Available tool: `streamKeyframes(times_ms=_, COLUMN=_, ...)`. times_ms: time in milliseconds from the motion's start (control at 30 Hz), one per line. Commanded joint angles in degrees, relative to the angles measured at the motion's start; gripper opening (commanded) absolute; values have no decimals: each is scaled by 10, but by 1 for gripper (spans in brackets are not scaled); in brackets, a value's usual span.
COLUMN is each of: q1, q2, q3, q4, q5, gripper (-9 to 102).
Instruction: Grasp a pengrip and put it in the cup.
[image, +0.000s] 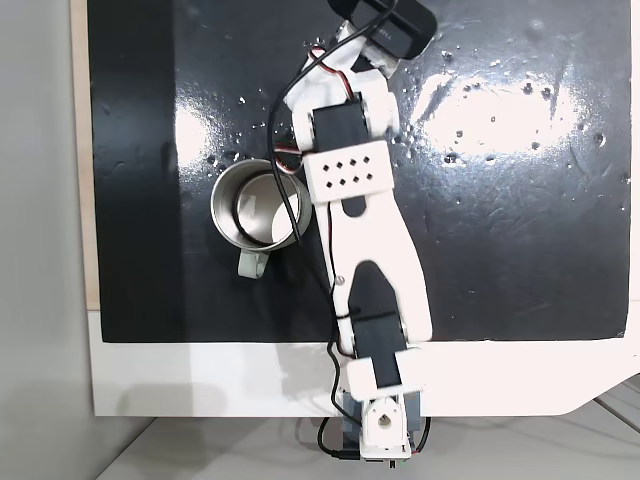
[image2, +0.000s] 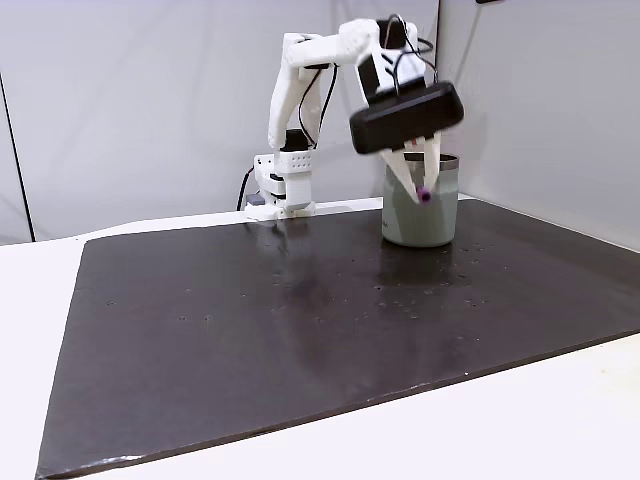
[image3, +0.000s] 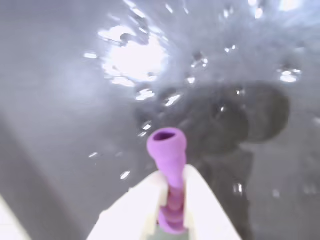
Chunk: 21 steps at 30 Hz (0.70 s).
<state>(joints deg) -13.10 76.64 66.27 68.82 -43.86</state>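
Nearest to the wrist camera, the small light-purple ribbed tube, the pengrip (image3: 169, 170), is seen pinched between the two white fingers (image3: 210, 210) of the gripper (image3: 172, 200), with its open flared end sticking out beyond the tips. It is judged to be very light and soft (the ribs look like rubber), so it may be squeezed flat or bent if much force is used; the hold on its ribbed middle seems the right place, because the ribs should resist slipping. Its lower end is hidden between the fingers.

Below it, the black mat (image3: 60, 110) on the bench is blurred, with bright glare spots.

In a fixed view from the side, the pengrip (image2: 424, 194) is held in the air above the mat, in front of the round shiny steel cup (image2: 420, 215); how far it is from the cup cannot be told there. From above, the cup (image: 258, 207) with its small handle stands left of the arm, and the fingertips are covered by the white gripper body.
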Motion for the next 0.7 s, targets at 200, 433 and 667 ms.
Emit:
streamKeyframes(times_ms=200, q1=-6, q2=211, q3=-10, q4=110, q5=14, gripper=0)
streamKeyframes(times_ms=433, q1=-78, q2=274, q3=70, q4=155, q5=54, gripper=0)
streamKeyframes(times_ms=667, q1=-171, q2=281, q3=125, q4=163, q5=134, gripper=0)
